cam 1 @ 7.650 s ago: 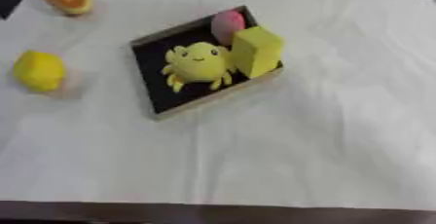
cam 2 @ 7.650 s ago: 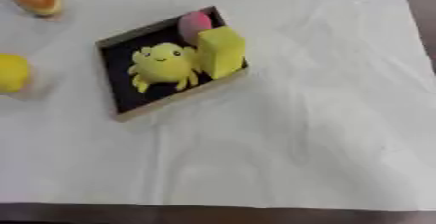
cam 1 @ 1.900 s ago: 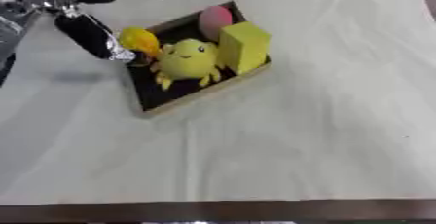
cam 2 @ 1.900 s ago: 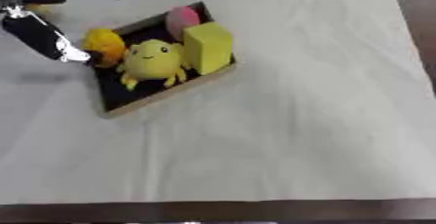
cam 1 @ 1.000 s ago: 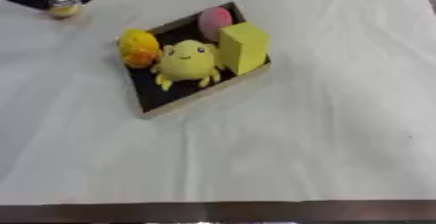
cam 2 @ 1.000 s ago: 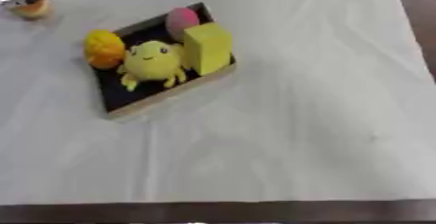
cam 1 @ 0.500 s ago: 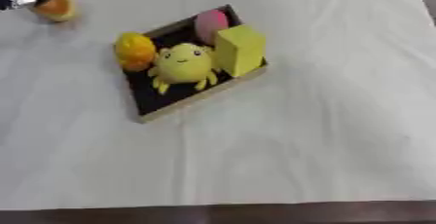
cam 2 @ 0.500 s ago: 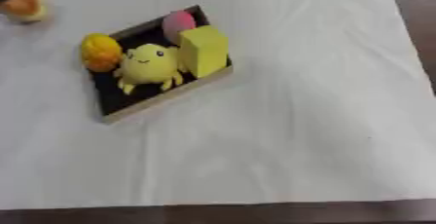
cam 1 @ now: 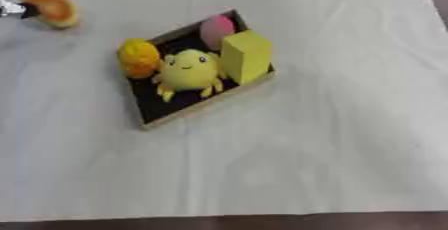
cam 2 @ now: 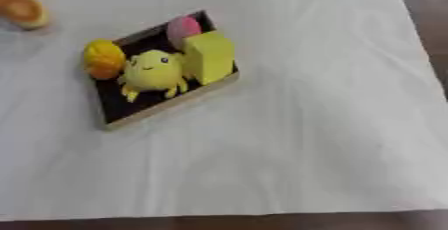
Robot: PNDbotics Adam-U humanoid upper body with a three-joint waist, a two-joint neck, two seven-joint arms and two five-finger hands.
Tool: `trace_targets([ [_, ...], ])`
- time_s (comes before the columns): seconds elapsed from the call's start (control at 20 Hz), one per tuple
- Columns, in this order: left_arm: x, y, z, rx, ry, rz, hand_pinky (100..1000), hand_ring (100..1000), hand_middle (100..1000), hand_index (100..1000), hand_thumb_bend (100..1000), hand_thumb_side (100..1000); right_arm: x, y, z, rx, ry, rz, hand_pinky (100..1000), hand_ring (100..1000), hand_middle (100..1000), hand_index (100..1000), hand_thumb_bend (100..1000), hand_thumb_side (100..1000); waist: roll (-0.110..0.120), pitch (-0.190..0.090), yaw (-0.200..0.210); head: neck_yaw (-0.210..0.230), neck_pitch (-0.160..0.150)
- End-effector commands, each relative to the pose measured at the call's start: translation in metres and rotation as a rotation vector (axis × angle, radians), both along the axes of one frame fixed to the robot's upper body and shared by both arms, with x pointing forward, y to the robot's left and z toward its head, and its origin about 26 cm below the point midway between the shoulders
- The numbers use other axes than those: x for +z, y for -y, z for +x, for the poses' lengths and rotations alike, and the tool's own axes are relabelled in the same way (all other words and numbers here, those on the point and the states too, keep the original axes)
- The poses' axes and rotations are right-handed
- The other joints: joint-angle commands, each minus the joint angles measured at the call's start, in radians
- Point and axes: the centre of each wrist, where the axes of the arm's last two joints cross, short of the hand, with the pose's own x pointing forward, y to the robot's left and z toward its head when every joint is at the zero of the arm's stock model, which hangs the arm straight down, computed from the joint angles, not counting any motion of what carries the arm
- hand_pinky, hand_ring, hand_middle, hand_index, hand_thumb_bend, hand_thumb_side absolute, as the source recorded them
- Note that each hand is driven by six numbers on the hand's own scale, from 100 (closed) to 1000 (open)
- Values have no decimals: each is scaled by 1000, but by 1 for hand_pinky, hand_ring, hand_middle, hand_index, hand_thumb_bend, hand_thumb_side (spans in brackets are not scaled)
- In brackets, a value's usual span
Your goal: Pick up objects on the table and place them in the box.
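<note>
Four things already sit in the shallow black wooden-rimmed box (cam 1: pixel 203 105) — only the round orange-and-cream object (cam 1: pixel 52 8) remains on the white-clothed desk (cam 1: pixel 332 139), where the left hand (cam 1: pixel 10 8) is still above it, its fingers impossible to tell.

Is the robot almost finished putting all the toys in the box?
Nearly. The box already holds a yellow plush toy, a yellow block, a pink thing and a yellow-orange ball. One orange thing lies out on the table, with the left hand still above it.
</note>
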Motion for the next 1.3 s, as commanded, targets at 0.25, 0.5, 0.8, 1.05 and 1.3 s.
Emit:
trace_targets([
  [0.25,11,-14,7,50,13,-36,934,944,883,922,512,241,14,5,-8,-29,38,-23,797,708,623,783,100,1000,9,3,-6,10,-27],
  [0.5,7,-20,16,89,-7,-41,938,947,882,916,484,149,14,6,-8,-34,40,-22,797,707,623,783,100,1000,6,9,-8,14,-29],
  [0.8,6,-22,21,104,-33,-51,936,946,885,918,447,125,15,7,-8,-38,46,-17,797,704,619,781,100,1000,3,19,-7,21,-32],
  [1.05,4,-19,29,132,-25,-72,938,949,892,922,440,127,16,5,-9,-31,51,-17,797,703,618,780,100,1000,4,34,-12,34,-39],
  [1.3,3,-14,35,161,-6,-65,938,949,893,922,438,125,17,4,-8,-29,52,-19,796,701,616,779,100,1000,8,51,-16,41,-47],
])
